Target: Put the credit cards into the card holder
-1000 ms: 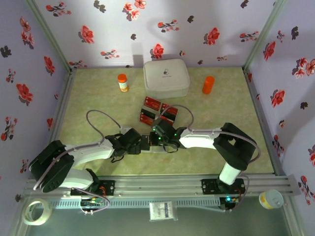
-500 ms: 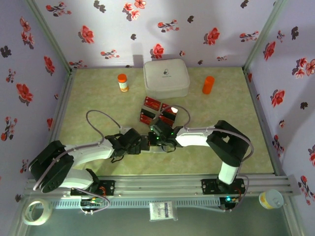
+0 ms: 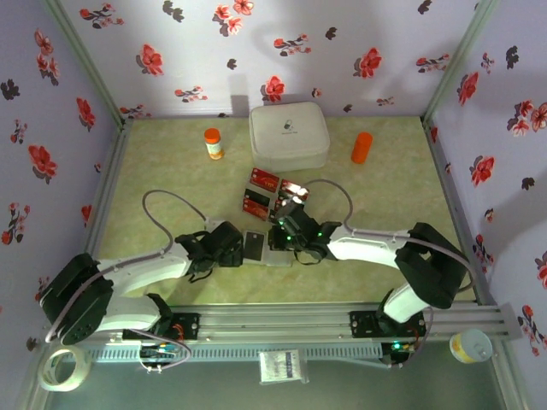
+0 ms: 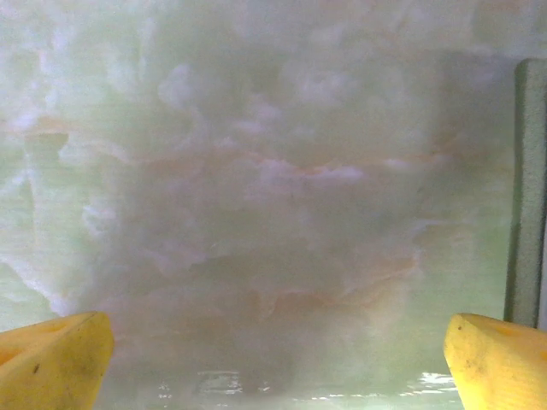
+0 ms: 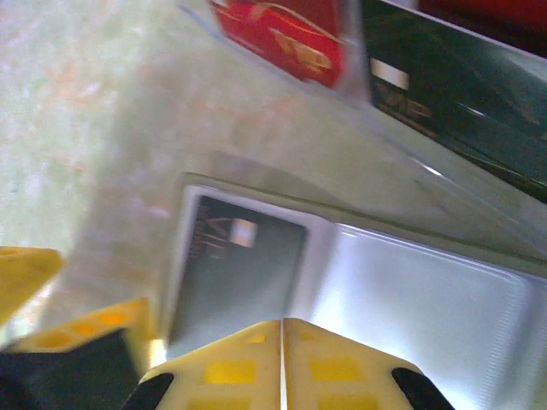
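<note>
I hold both arms extended low and inward, wrists almost meeting, with the left gripper (image 4: 278, 354) spread wide and the right gripper (image 5: 282, 342) pressed fingertip to fingertip.

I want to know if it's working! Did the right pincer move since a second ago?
Yes. The right pincer slid a little to the right, judged against the white case behind it, which stayed put.

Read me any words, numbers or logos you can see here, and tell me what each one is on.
Only "VIP" is legible, on the dark cards.
white case: small dark logo, too small to read.
red card: pale marks, blurred.
dark card lying in the card holder: "VIP" and a pale patch, blurred.
orange bottle: label too small to read.
</note>
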